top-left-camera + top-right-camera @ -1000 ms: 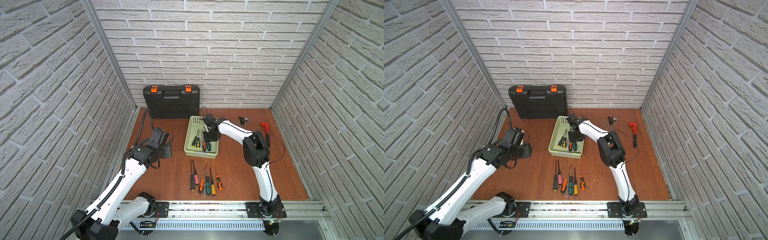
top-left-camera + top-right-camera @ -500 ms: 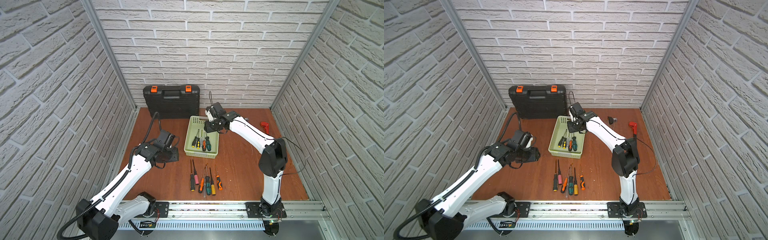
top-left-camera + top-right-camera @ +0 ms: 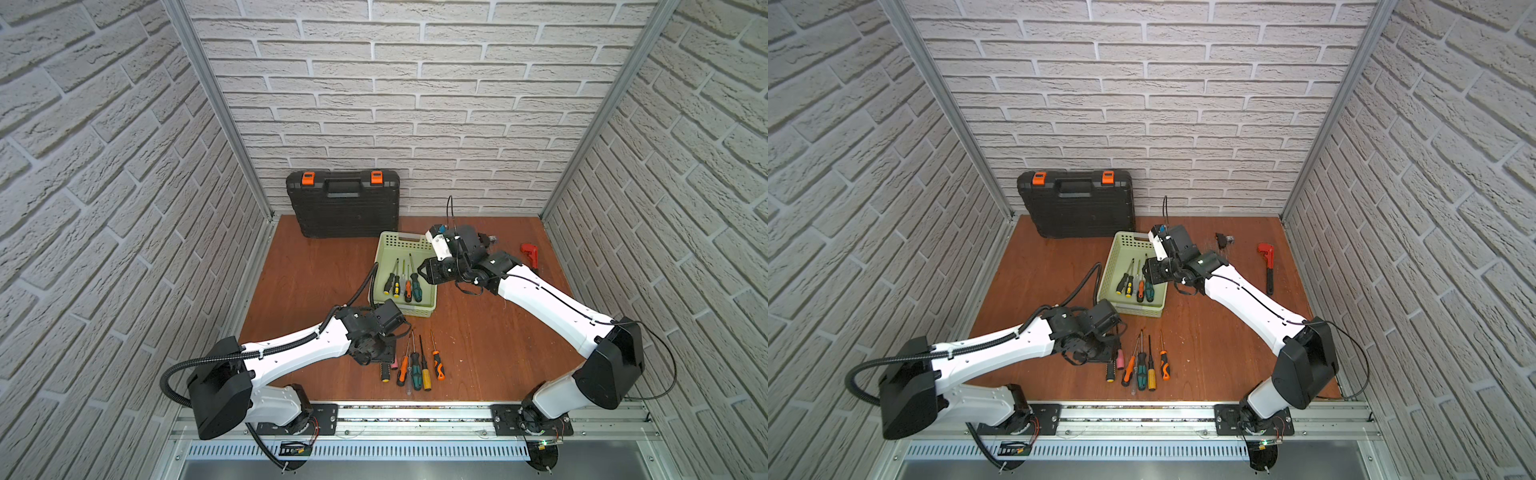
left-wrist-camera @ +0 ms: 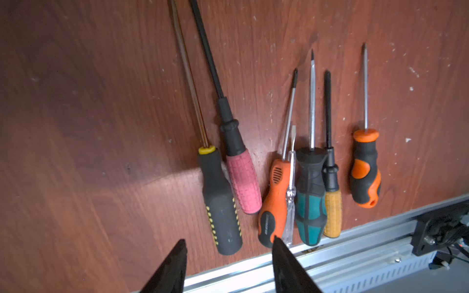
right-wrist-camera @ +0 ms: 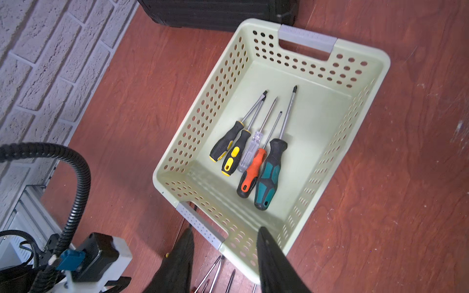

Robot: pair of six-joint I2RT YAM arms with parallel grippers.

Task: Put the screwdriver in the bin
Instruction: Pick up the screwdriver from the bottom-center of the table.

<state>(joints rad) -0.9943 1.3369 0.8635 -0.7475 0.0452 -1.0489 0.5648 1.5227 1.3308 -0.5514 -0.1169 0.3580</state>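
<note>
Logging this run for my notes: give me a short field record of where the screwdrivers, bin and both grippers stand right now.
bin: pale green basket, in front of the black toolcase
in bin: five screwdrivers, lying side by side
on table: seven screwdrivers in a row at the front
left gripper: open, empty, over the row
right gripper: open, empty, above the bin's edge
also: red wrench on the table's right side

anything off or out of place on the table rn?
Nothing spilled or damaged. Two small oddities: in the loose row, the clear-handled screwdriver lies overlapping the orange-handled screwdriver beside it. A red wrench lies off on the robot's right, away from the screwdrivers.
</note>
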